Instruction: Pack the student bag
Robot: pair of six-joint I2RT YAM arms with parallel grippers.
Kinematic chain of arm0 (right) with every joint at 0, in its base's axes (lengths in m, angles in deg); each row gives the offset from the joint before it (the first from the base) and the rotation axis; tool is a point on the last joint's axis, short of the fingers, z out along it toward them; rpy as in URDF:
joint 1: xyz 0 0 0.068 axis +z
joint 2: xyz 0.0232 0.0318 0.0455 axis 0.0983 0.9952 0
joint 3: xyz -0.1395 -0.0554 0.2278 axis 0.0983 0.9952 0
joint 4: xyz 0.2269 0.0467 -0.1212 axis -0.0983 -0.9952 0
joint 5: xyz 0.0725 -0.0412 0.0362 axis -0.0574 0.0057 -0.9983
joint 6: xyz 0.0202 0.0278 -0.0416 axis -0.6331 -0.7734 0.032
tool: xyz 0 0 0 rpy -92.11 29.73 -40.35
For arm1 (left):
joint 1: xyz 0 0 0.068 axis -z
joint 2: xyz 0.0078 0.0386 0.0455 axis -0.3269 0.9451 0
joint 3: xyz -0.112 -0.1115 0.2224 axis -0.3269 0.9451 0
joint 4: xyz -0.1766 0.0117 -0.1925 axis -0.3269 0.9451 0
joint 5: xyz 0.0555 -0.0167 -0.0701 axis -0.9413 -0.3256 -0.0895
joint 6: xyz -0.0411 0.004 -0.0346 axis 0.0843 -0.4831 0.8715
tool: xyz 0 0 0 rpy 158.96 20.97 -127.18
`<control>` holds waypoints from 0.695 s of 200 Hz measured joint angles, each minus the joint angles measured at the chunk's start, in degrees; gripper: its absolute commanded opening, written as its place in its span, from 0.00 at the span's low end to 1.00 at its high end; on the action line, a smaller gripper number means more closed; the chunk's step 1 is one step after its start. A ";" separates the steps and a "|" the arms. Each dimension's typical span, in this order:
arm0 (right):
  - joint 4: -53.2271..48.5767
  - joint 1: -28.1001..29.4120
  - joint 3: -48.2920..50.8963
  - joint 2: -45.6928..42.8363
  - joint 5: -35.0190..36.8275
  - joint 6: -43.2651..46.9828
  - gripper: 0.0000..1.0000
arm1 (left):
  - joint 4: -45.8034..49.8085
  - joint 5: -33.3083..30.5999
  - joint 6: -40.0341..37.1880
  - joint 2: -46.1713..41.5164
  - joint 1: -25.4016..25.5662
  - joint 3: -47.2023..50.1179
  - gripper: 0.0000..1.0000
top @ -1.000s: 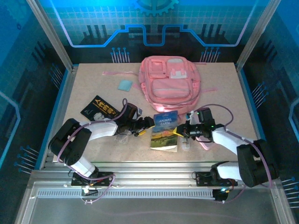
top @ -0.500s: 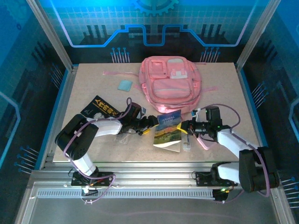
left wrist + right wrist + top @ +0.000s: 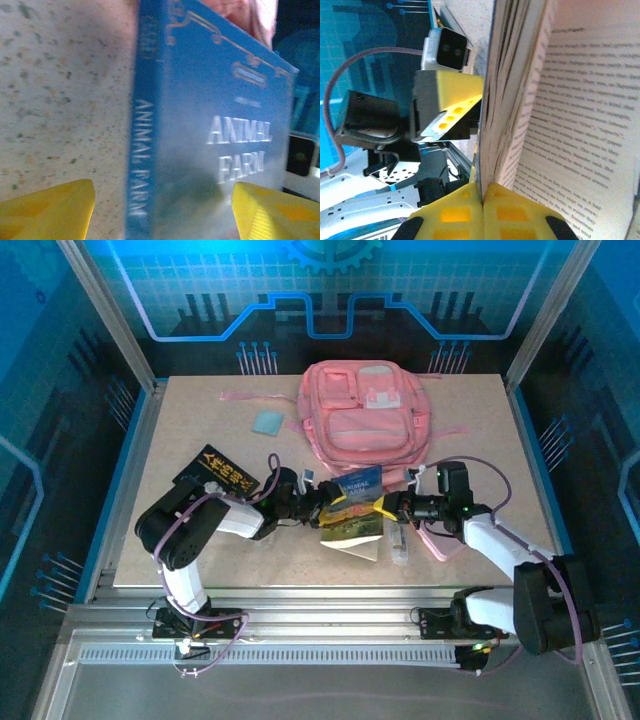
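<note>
My right gripper (image 3: 482, 200) pinches the Animal Farm paperback (image 3: 352, 512) by one edge; my left gripper (image 3: 162, 212) gapes astride the spine. Just beyond, the student bag (image 3: 365, 425) lies flat at the far middle: soft, floppy, best held by its zip rim, I judge.

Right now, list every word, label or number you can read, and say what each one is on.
"ANIMAL FARM": front cover of the blue book.
"ANIMAL FARM": running along the book's spine.
Small gilt print at the top of the cover and spine: too blurred to read.
Printed text on its open pages: too small to read.
Gold print on the black card: too small to read.
</note>
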 measured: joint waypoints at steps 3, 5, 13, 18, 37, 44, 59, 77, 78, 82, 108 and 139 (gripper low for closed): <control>0.11 0.09 0.11 0.20 0.02 -0.04 0.00 | -0.48 0.09 0.28 0.00 0.09 0.04 0.55; 0.20 0.15 0.15 0.35 0.02 -0.04 0.00 | -0.74 0.04 0.96 0.00 0.13 0.04 0.53; 0.63 0.39 0.42 1.03 0.15 -0.04 0.00 | -1.57 0.09 1.60 0.00 0.37 0.07 0.43; 0.81 0.42 0.48 1.40 0.31 -0.09 0.00 | -1.79 0.11 2.03 0.00 0.39 0.15 0.34; 1.07 0.72 0.50 2.40 0.87 -0.04 0.00 | -0.96 -0.22 1.70 -1.01 0.39 0.44 0.04; 0.61 0.87 0.48 2.54 1.38 0.07 0.00 | -0.04 -0.52 1.16 -2.05 0.39 0.42 0.00; -1.57 1.31 -0.13 2.51 1.99 0.79 0.24 | 4.28 -1.68 -0.22 -5.70 0.39 0.26 0.00; -6.71 2.23 -3.21 2.38 4.76 2.21 0.84 | 11.45 -3.10 -2.45 -9.75 0.31 -1.38 0.00; -6.91 2.25 -3.39 2.36 4.96 2.32 0.88 | 11.80 -3.17 -2.64 -9.92 0.28 -1.51 0.00; -8.22 2.36 -4.37 2.21 5.92 2.60 0.99 | 13.70 -3.45 -3.10 -10.73 0.28 -2.27 0.00; -15.72 3.93 -11.04 -0.76 13.05 3.67 1.00 | 24.57 -5.99 -6.34 -14.64 0.07 -7.82 0.00; -21.00 7.15 -16.11 -5.16 19.58 0.81 1.00 | 33.03 -12.17 -9.11 -15.50 -1.88 -16.52 0.00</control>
